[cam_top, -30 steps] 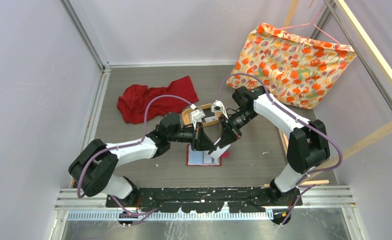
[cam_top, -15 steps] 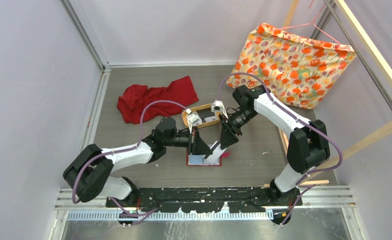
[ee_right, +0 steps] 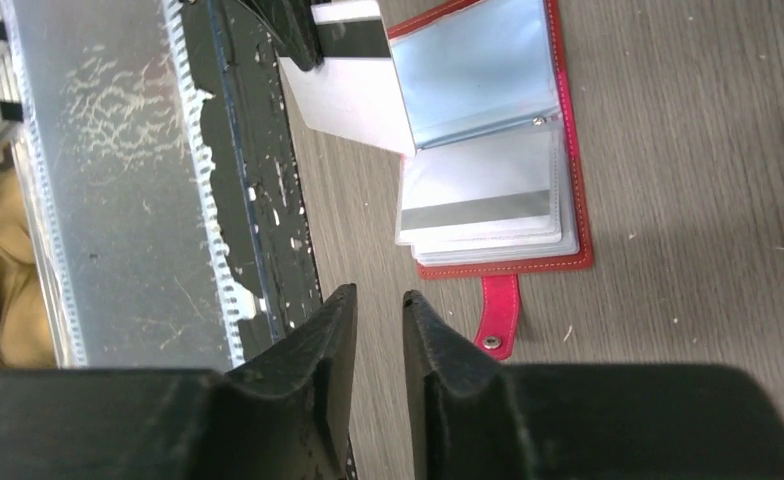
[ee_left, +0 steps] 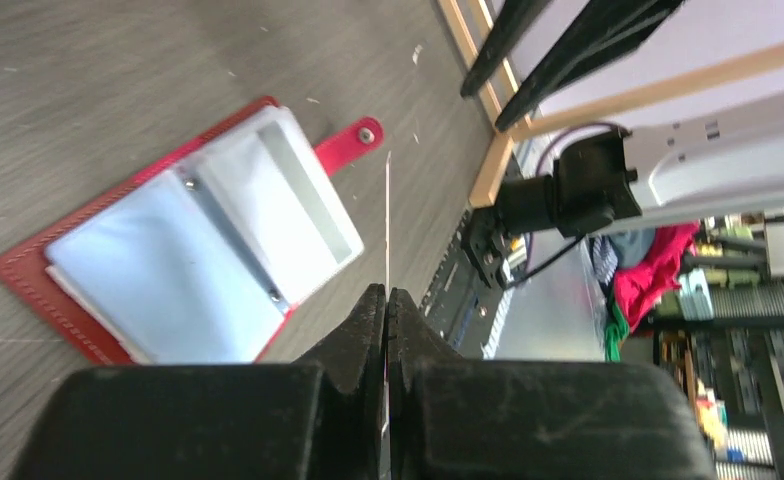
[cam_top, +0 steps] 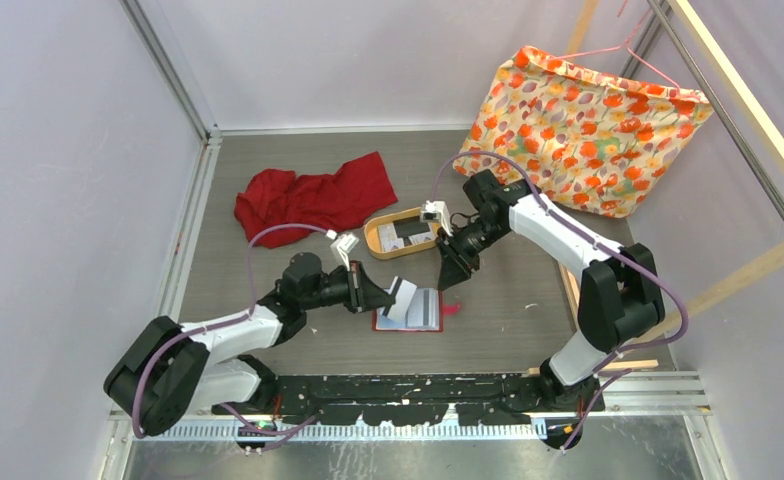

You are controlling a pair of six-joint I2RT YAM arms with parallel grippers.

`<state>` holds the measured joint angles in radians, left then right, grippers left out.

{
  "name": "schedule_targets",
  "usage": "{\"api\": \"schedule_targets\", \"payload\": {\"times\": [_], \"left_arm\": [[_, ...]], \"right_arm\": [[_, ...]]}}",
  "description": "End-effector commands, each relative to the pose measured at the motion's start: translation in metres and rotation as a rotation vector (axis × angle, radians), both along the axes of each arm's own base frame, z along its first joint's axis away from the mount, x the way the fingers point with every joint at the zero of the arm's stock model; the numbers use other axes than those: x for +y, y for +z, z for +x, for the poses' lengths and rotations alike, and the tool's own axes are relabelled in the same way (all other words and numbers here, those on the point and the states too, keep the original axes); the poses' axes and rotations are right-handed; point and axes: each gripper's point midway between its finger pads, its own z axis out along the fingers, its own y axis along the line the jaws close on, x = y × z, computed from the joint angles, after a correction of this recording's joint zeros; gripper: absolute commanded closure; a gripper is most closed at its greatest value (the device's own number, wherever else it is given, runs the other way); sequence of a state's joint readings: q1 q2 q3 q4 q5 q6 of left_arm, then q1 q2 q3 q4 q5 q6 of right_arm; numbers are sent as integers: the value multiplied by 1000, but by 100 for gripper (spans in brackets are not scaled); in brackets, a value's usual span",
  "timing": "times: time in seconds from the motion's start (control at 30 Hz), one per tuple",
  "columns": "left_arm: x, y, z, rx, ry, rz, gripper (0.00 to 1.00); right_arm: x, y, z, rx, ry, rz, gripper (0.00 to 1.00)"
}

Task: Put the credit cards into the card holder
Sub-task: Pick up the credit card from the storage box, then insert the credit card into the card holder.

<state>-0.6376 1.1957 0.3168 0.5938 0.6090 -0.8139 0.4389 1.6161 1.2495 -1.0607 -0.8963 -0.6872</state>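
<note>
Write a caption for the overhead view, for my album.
The left gripper pinches a credit card at the open red card holder while the right gripper hovers empty nearby.

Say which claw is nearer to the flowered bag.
Right. The right claw hangs left of the bag; the left claw, holding a card, is farther left, at the wallet.

In the left wrist view the card in the left hand shows only edge-on as a thin line, its faces hidden, and the clutter at right is blurred. The right wrist view's top edge cuts off the card holder and most of that hand.
</note>
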Motion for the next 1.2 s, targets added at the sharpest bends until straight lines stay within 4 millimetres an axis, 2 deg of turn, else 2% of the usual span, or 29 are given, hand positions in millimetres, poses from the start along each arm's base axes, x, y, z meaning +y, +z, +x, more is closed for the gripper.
{"api": "schedule_targets", "payload": {"times": [0.0, 0.1, 0.3, 0.53, 0.8, 1.17], "left_arm": [[10, 14, 18, -23, 106, -35, 100], [15, 11, 22, -14, 151, -21, 100], [29, -1, 28, 21, 236, 3, 100], [33, -11, 30, 61, 273, 17, 100], [30, -21, 34, 124, 291, 0, 100], [22, -34, 40, 183, 293, -29, 100]], "right_arm": [[16, -6, 13, -43, -60, -16, 75], [24, -17, 11, -49, -57, -52, 83], [31, -40, 4, -97, 2, -135, 85], [36, -63, -3, -142, 57, -213, 87], [30, -93, -3, -179, 103, -349, 88], [15, -113, -4, -173, 161, -460, 88]]}}
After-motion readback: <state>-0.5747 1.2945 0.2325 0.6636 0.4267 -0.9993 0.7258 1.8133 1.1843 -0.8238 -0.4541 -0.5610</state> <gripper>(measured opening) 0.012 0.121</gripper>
